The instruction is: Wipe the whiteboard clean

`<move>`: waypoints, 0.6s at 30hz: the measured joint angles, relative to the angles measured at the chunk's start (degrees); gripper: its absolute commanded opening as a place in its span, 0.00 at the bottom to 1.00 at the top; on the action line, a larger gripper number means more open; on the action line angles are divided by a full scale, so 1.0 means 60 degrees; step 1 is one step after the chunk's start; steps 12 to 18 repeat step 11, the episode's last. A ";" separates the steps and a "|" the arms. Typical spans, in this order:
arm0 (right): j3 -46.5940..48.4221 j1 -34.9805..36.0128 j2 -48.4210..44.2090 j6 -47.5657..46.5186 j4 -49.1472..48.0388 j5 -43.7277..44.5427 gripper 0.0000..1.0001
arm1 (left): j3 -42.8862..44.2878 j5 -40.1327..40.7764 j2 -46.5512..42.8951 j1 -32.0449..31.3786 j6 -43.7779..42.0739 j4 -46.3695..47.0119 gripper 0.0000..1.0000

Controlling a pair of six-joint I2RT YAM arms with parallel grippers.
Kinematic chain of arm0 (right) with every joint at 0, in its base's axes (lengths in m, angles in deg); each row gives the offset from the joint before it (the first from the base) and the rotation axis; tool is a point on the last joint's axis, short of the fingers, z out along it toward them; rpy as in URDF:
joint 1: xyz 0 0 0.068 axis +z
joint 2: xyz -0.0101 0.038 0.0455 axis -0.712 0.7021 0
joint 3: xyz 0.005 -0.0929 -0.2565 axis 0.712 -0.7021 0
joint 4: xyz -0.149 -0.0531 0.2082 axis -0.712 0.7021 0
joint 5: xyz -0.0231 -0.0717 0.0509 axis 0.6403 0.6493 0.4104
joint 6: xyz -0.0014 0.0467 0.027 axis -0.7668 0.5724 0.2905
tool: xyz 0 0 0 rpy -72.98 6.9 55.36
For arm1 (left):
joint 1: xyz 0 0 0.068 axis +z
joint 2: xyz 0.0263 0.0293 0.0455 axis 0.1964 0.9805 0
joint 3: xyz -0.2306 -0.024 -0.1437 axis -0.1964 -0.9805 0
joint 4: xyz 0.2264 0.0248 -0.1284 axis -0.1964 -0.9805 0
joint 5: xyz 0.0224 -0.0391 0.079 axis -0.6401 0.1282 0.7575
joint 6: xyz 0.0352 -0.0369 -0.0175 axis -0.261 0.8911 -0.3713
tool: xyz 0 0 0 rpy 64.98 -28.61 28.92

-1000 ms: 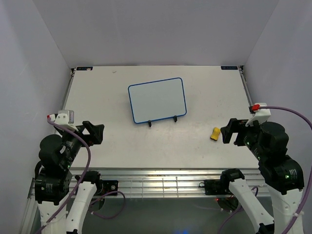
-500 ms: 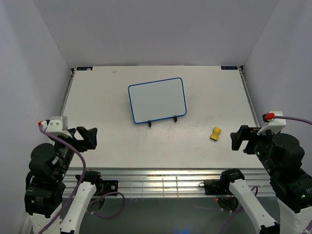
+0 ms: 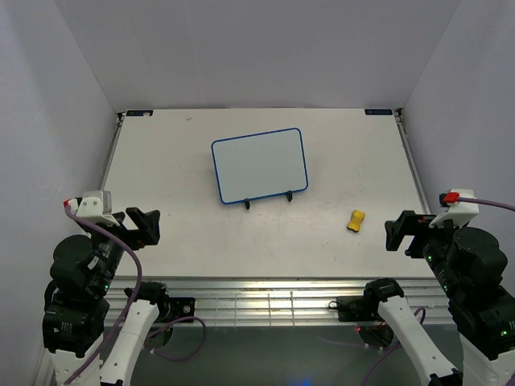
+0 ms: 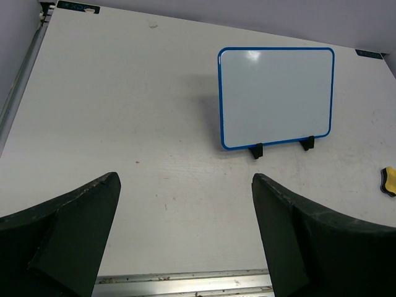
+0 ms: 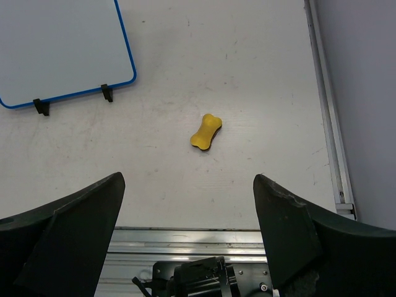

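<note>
Top external view: pale surface (image 3: 161,161) walled by plain panels on three sides, with both arms low at its near edge, one at each corner.
whiteboard (image 3: 259,166): sits around the middle of the surface, a little toward the far side. Thin blue frame with rounded corners, slightly skewed to the surface edges. Two small black feet on its near edge. Face reads plain white in all three views.
whiteboard, tilt: leans back on its feet.
yellow eraser (image 3: 356,220): bone-shaped block lying on the surface to the right of the whiteboard and nearer the arms, apart from it.
left gripper (image 3: 143,227): jaws spread wide with nothing between them. Sits over the near-left part of the surface, well apart from the whiteboard.
right gripper (image 3: 402,232): jaws also spread wide and holding nothing. Sits at the near-right, near the yellow eraser but not touching it.
left wrist view: whiteboard ahead and right of centre, eraser at the far right edge.
right wrist view: eraser ahead between the fingers (image 5: 68,229), whiteboard's corner at upper left.
metal rail (image 3: 265,301): runs along the near edge of the surface.
</note>
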 measured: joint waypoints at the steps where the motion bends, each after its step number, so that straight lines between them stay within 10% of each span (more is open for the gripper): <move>1: 0.0000 0.0000 -0.0004 0.0000 0.0000 -0.0004 0.90 | -0.0040 0.0015 -0.0011 0.0000 0.0007 0.0018 0.98; 18: -0.0131 0.0000 -0.0015 0.0011 -0.0007 0.0029 0.90 | -0.0302 0.0273 -0.0186 0.0000 0.0004 0.0124 0.98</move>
